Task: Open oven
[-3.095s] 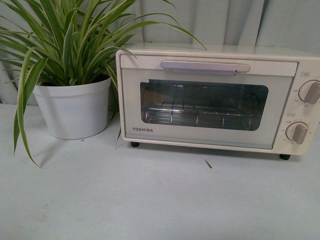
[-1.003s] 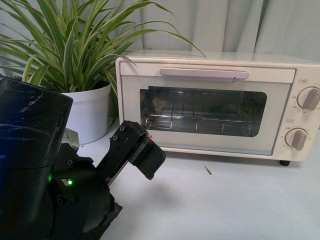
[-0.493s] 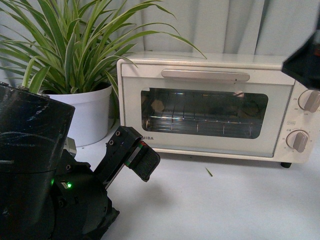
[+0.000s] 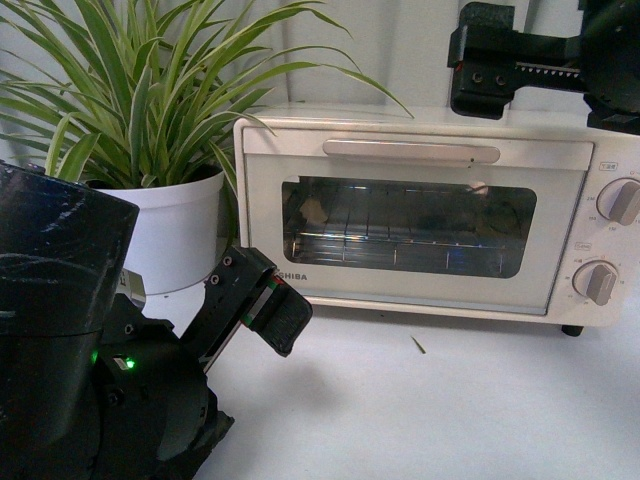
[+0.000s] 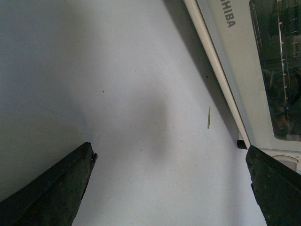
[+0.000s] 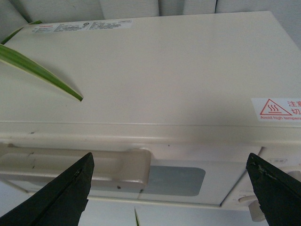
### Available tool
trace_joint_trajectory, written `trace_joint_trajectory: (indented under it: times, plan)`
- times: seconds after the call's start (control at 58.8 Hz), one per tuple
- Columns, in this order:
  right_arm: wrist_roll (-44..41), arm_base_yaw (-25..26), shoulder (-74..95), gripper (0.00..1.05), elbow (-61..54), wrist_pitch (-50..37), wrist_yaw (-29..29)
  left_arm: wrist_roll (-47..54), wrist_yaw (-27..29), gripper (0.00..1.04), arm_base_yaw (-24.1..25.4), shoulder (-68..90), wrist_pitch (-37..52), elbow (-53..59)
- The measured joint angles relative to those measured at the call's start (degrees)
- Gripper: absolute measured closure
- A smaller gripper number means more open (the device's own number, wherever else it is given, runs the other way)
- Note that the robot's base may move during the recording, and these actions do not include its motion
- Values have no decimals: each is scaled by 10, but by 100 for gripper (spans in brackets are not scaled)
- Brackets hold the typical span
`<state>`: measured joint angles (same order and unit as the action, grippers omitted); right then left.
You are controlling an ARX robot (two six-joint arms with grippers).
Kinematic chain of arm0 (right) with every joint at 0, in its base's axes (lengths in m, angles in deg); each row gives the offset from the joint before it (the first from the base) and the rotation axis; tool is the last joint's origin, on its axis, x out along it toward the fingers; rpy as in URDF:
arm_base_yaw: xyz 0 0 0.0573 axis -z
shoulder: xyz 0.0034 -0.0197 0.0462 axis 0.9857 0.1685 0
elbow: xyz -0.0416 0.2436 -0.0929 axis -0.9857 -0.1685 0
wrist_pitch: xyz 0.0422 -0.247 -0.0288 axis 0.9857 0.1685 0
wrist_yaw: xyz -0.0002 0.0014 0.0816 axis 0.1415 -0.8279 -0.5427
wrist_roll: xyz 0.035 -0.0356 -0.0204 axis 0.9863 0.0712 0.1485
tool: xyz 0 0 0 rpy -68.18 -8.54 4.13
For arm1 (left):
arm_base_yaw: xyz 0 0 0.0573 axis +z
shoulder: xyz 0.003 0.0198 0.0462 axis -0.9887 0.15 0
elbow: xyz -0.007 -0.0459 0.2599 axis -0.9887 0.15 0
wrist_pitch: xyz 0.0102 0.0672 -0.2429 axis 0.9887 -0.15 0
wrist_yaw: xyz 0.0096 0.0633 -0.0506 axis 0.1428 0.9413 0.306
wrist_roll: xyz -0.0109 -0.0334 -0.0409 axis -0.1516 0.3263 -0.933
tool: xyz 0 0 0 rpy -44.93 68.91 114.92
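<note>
The cream-white Toshiba oven stands on the table with its glass door shut and its bar handle along the door's top. My right gripper is open and hovers above the oven's top, right of the handle's middle. In the right wrist view the gripper spans the handle's right end from above, apart from it, over the oven top. My left gripper is open and empty, low over the table in front of the door's left corner. In the left wrist view the gripper is over bare table beside the oven's lower edge.
A potted plant in a white pot stands left of the oven, one leaf lying over the oven top. Two knobs sit on the oven's right panel. A small leaf scrap lies on the table.
My right gripper has come in from the upper right and moved left above the oven. My left arm rose into view earlier and has barely moved since. The door stays shut.
</note>
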<state>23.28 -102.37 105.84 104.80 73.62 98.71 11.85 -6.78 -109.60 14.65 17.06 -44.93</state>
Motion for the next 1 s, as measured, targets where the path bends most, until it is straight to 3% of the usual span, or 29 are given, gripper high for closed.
trace_joint_trajectory:
  times: [0.731,1.003]
  plan:
    - [51,0,79,9,88,110,11,-25,-19,6,13,-7,7,0]
    - [50,-10,40,9,31,108,-62,-28,-17,6,14,-7,6,0]
